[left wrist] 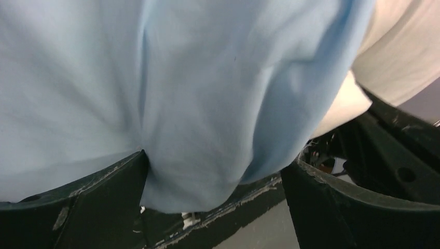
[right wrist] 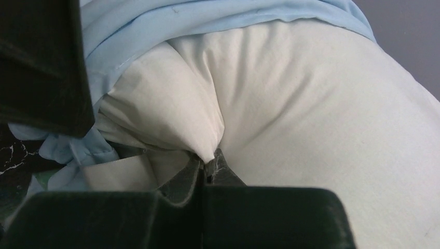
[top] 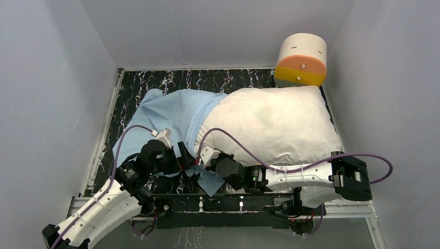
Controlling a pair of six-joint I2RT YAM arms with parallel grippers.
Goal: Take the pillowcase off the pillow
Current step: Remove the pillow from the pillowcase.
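Observation:
The white pillow (top: 280, 124) lies across the black table, its left end still inside the light blue pillowcase (top: 171, 111). A blue corner of the case trails toward the near edge. My left gripper (top: 182, 155) is at the near edge of the case. In the left wrist view it (left wrist: 218, 199) stands open, and a fold of the blue pillowcase (left wrist: 197, 104) hangs loose between its fingers (left wrist: 98, 207). My right gripper (top: 204, 155) is beside it at the pillow's near left corner. In the right wrist view it (right wrist: 210, 163) is shut on a pinch of the white pillow (right wrist: 311, 119), with the pillowcase (right wrist: 207, 15) bunched just beyond.
A round cream-and-orange drum (top: 301, 59) stands at the back right, touching the pillow's far corner. The black marbled table (top: 155, 83) is walled in by grey panels at the back and on both sides. A metal rail (top: 233, 199) runs along the near edge.

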